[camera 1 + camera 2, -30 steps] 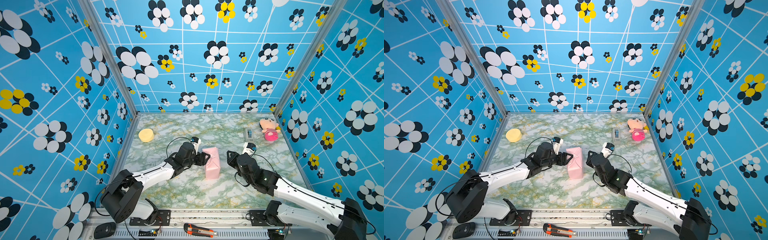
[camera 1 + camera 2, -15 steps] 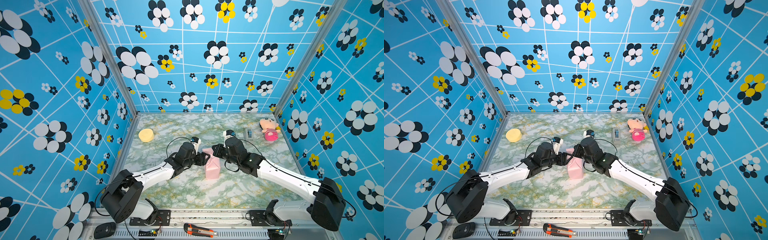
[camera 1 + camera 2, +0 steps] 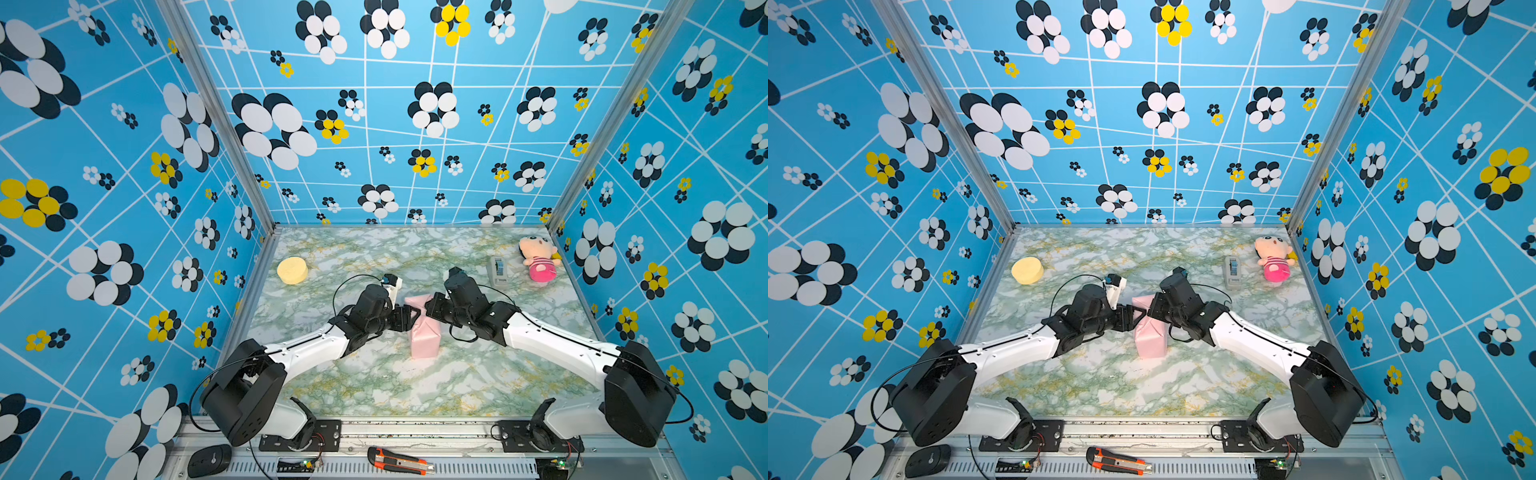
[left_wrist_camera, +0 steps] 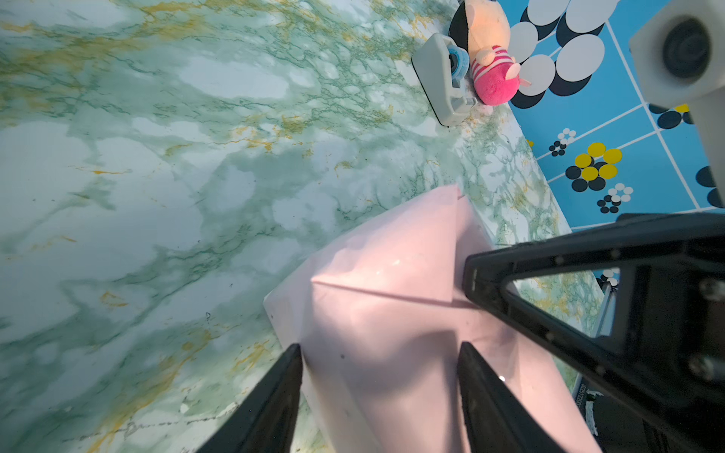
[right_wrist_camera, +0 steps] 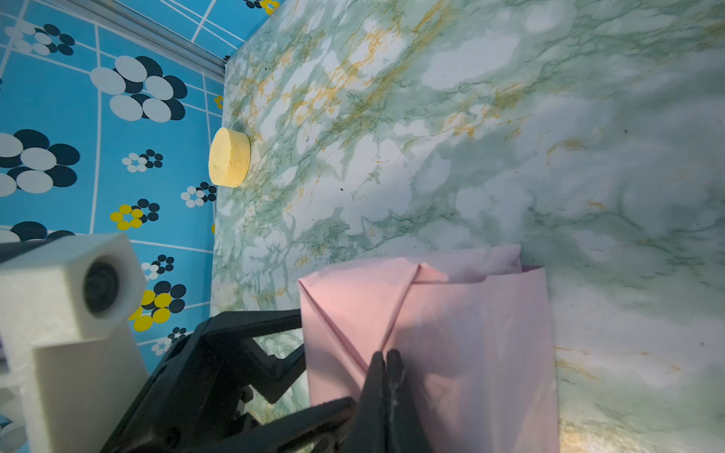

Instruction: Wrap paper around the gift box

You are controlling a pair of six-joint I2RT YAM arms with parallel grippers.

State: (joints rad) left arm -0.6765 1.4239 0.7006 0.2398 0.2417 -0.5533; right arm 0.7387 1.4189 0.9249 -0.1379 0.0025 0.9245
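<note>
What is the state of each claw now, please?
Left claw: open, with the paper between.
Right claw: closed at a paper fold; any pinch cannot be told.

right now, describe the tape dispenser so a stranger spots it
On the marble table, go to the far right corner, where a plush doll lies. Beside it, toward the centre, sits the tape dispenser: grey plastic with a blue roll, not soft pink.

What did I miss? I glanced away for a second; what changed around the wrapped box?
The right gripper swung from the right of the paper to its far end and shut, tips on a fold. The left gripper stayed open at the paper. The paper, sponge, tape dispenser and doll did not move.
</note>
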